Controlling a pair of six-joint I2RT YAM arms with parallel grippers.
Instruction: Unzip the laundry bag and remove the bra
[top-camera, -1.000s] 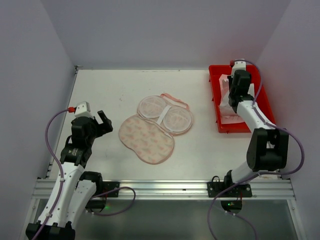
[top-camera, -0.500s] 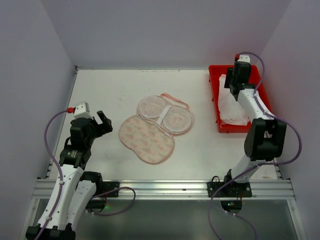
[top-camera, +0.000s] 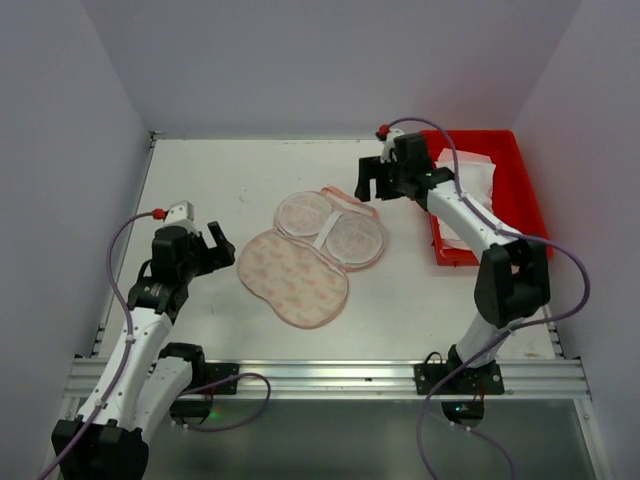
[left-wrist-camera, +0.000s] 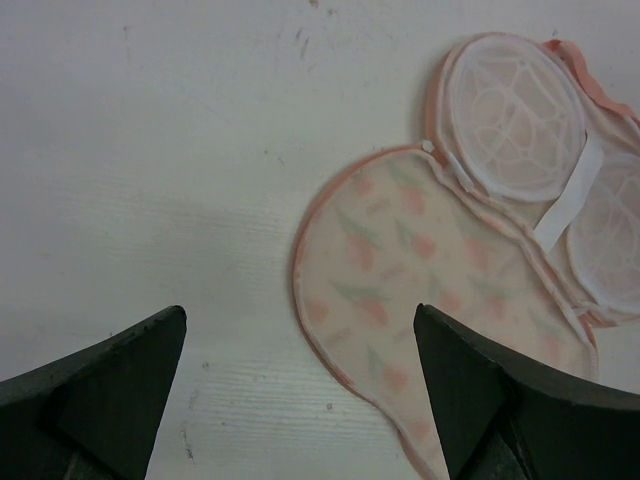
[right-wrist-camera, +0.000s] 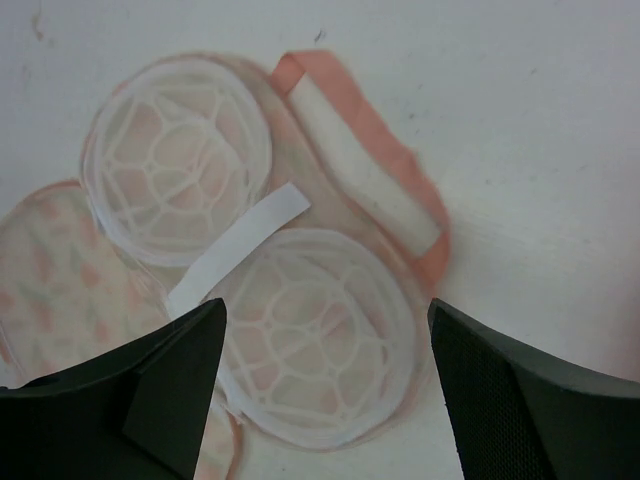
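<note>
The laundry bag (top-camera: 312, 255) lies unzipped and spread flat in the middle of the table, its floral half (left-wrist-camera: 400, 270) nearest me and its mesh-lined half (right-wrist-camera: 320, 340) behind. The bra (top-camera: 476, 175), a pale white bundle, rests in the red tray (top-camera: 520, 190) at the right. My right gripper (top-camera: 375, 188) hovers open above the bag's far right lobe, holding nothing (right-wrist-camera: 325, 310). At the bag's left edge my left gripper (top-camera: 218, 245) stands open and empty (left-wrist-camera: 300, 315).
Pale walls close in the white table on the left, back and right. A peach strap loop (right-wrist-camera: 370, 150) sticks out from the bag's far edge. The right arm's link passes over the tray's left rim.
My right gripper opened over the tray, left the bra lying there, and swung left to above the bag. The left gripper edged slightly toward the bag.
</note>
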